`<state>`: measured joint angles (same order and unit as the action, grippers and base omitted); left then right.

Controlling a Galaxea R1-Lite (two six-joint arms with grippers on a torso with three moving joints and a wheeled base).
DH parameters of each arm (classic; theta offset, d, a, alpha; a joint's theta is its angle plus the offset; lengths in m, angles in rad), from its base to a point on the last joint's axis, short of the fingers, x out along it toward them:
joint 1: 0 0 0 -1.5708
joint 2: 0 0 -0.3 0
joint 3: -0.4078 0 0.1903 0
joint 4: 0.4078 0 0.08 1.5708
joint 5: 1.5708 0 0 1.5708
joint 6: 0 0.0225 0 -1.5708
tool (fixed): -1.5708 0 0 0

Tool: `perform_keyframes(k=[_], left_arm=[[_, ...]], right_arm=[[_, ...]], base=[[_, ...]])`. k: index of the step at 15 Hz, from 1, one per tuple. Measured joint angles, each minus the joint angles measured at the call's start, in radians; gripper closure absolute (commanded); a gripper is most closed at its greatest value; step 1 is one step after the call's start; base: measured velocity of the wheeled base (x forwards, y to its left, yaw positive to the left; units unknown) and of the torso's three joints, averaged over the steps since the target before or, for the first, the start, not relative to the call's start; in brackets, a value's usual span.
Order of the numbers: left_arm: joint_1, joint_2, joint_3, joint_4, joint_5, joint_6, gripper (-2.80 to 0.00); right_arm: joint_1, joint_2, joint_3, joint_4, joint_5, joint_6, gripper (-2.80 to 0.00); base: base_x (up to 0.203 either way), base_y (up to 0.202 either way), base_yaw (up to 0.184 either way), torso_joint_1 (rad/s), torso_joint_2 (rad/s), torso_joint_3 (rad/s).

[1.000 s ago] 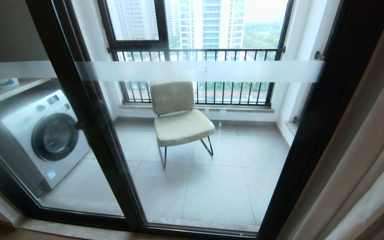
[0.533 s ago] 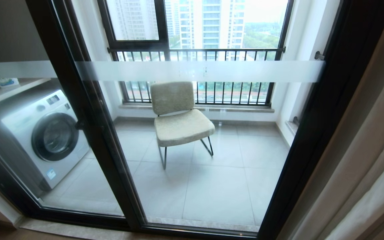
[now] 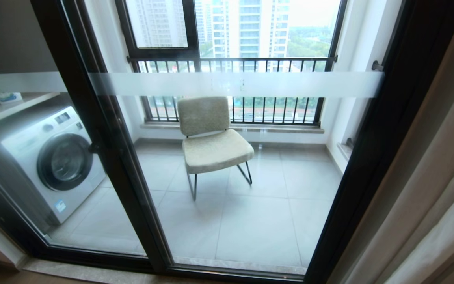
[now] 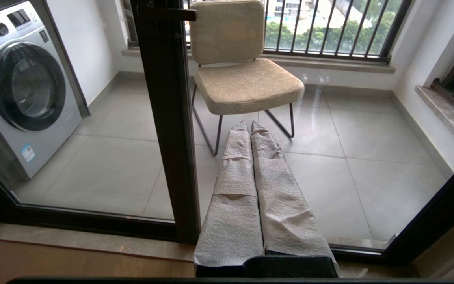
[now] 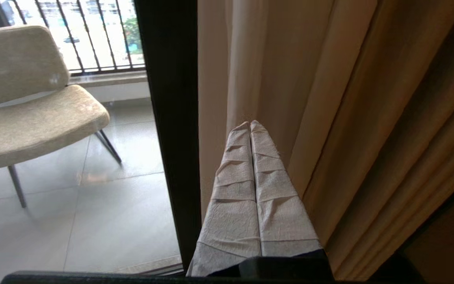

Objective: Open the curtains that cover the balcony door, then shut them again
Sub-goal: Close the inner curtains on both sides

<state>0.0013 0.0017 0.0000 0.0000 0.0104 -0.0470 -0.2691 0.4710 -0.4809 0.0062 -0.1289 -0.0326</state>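
The balcony door (image 3: 235, 221) fills the head view uncovered, clear glass in a thick black frame with a frosted white band. The curtains (image 3: 428, 169) hang bunched in beige folds at the far right, beside the frame. In the right wrist view my right gripper (image 5: 250, 124) is shut and empty, its wrapped fingertips pointing at the curtains (image 5: 329, 102) just beside the black frame post. My left gripper (image 4: 249, 124) is shut and empty too, facing the door glass (image 4: 369, 157) low near the sill. Neither arm shows in the head view.
Behind the glass stand a beige chair (image 3: 211, 138) on grey tiles and a washing machine (image 3: 53, 161) at the left. A black-railed window (image 3: 231, 63) closes the balcony's far side. A wooden floor strip and stone sill (image 4: 73, 240) run along the door's foot.
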Motion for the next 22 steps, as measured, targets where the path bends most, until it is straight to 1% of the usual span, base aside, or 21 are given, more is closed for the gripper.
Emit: perform_keyframes(k=[2,3,5,7,12,15,18,22], left_arm=[[0.0,0.0,0.0,0.0,0.0,0.0,0.0],[0.0,0.0,0.0,0.0,0.0,0.0,0.0],[0.0,0.0,0.0,0.0,-0.001,0.0,0.0],[0.0,0.0,0.0,0.0,0.0,0.0,0.0],[0.0,0.0,0.0,0.0,0.0,0.0,0.0],[0.0,0.0,0.0,0.0,0.0,0.0,0.0],[0.0,0.0,0.0,0.0,0.0,0.0,0.0],[0.0,0.0,0.0,0.0,0.0,0.0,0.0]], right_arm=[[-0.077,0.089,-0.06,-0.006,0.002,0.002,0.0],[-0.112,0.132,-0.085,-0.009,0.004,0.002,-2.8],[-0.149,0.205,-0.131,-0.026,0.006,0.007,-2.8],[-0.161,0.271,-0.158,-0.078,0.006,0.014,-2.8],[-0.165,0.409,-0.17,-0.295,0.008,0.001,-2.8],[-0.164,0.477,-0.17,-0.391,0.01,-0.031,-2.8],[-0.164,0.538,-0.188,-0.433,0.01,-0.03,-2.8],[-0.16,0.646,-0.28,-0.438,0.014,-0.032,-2.8]], base=[[0.0,0.0,0.0,0.0,0.0,0.0],[0.0,0.0,0.0,0.0,0.0,0.0],[0.0,0.0,0.0,0.0,0.0,0.0],[0.0,0.0,0.0,0.0,0.0,0.0],[0.0,0.0,0.0,0.0,0.0,0.0],[0.0,0.0,0.0,0.0,0.0,0.0],[0.0,0.0,0.0,0.0,0.0,0.0],[0.0,0.0,0.0,0.0,0.0,0.0]])
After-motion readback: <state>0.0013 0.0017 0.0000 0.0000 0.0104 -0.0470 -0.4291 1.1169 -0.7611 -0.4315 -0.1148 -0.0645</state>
